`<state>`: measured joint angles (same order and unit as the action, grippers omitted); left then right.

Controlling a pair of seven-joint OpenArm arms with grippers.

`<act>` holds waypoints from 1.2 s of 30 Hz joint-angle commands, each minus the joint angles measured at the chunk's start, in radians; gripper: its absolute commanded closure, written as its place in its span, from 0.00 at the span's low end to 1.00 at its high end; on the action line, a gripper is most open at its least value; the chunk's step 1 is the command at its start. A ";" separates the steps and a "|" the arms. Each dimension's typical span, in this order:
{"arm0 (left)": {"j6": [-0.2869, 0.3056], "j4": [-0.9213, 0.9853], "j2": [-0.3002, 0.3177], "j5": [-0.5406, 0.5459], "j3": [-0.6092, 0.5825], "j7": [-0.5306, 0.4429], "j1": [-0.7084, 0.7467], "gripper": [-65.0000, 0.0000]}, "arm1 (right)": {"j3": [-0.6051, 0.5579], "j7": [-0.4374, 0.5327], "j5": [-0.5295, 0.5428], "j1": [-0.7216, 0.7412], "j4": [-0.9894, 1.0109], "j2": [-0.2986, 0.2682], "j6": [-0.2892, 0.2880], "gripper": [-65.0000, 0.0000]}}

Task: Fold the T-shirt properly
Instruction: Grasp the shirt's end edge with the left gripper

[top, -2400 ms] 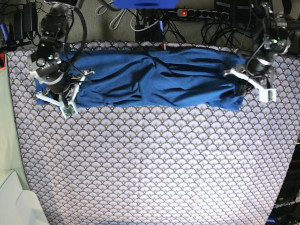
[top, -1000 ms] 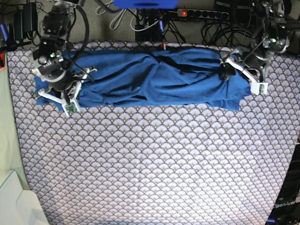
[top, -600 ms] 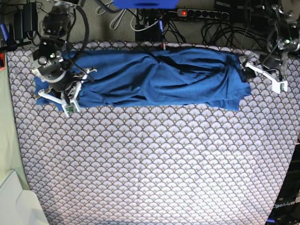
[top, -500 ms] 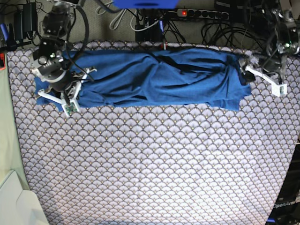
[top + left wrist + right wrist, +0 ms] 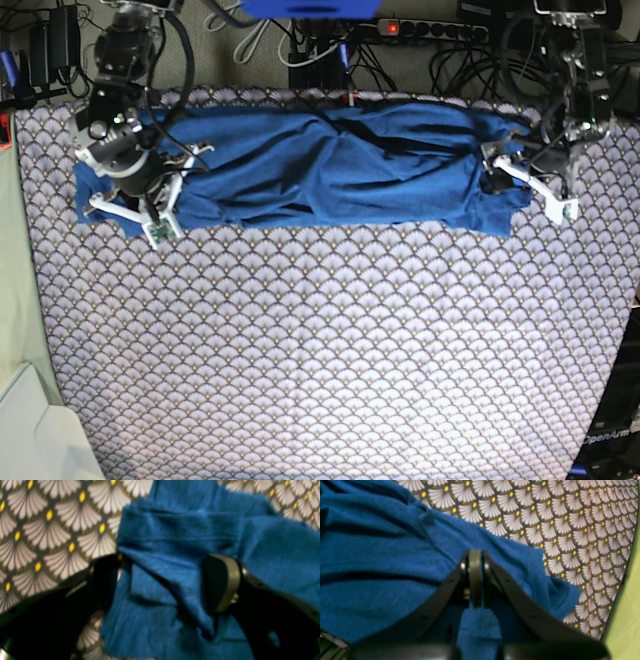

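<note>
The T-shirt (image 5: pixel 330 170) lies bunched in a long blue band across the far side of the table. In the base view my left gripper (image 5: pixel 522 186) is at its right end. The left wrist view shows this gripper (image 5: pixel 162 582) open, with a ridge of the T-shirt (image 5: pixel 175 545) between its two fingers (image 5: pixel 221 582). My right gripper (image 5: pixel 130 205) is at the shirt's left end. In the right wrist view it (image 5: pixel 475 580) is shut, its fingers pressed together above the T-shirt (image 5: pixel 382 555).
The scallop-patterned tablecloth (image 5: pixel 330 350) covers the table. Cables and a power strip (image 5: pixel 430 30) lie beyond the far edge. A white box (image 5: pixel 30 430) sits at the near left corner, and a green surface (image 5: pixel 15 250) borders the left side.
My left gripper, which had swung off past the shirt's right end, has come back and now straddles that end, no longer shut. My right gripper shifted slightly to the right and stays shut.
</note>
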<state>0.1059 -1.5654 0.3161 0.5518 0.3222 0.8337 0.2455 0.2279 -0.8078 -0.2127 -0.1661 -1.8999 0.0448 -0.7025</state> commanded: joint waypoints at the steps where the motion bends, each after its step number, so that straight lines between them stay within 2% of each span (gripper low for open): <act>1: 0.001 -0.005 0.007 0.007 0.001 0.002 -0.002 0.20 | 0.005 0.020 0.003 0.012 -0.016 -0.013 0.004 0.98; 10: 0.001 0.090 0.008 0.007 -0.041 0.002 0.001 0.20 | 0.001 0.020 0.003 0.017 -0.016 -0.023 0.004 0.98; 12: 0.001 0.095 0.010 0.007 -0.062 0.002 0.004 0.25 | 0.001 0.020 0.003 0.027 -0.016 -0.023 0.004 0.98; 14: 0.001 0.095 0.012 0.014 -0.068 0.002 0.004 0.39 | 0.005 0.018 0.003 0.038 -0.016 -0.023 0.004 0.98; 17: 0.001 0.095 0.010 0.009 -0.068 0.008 0.004 0.72 | 0.005 0.015 0.003 0.043 -0.016 -0.023 0.004 0.98; 19: 0.001 0.095 0.010 0.007 -0.067 0.009 0.004 0.91 | 0.005 0.015 0.003 0.043 -0.016 -0.023 0.004 0.98; 21: 0.001 0.095 0.013 0.007 -0.068 0.009 0.005 1.00 | 0.005 0.015 0.003 0.043 -0.016 -0.023 0.004 0.98; 28: 0.001 0.064 0.015 0.015 -0.062 0.009 0.019 1.00 | 0.003 0.015 0.003 0.043 -0.016 -0.023 0.004 0.98; 36: -0.010 -0.188 0.007 0.006 -0.061 0.009 0.073 1.00 | 0.005 0.015 0.003 0.043 -0.016 -0.023 0.004 0.98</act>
<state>0.0940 -1.7370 0.3122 0.5484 0.2543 0.8646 0.3298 0.2325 -0.8108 -0.2127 -0.1337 -1.8999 0.0250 -0.7025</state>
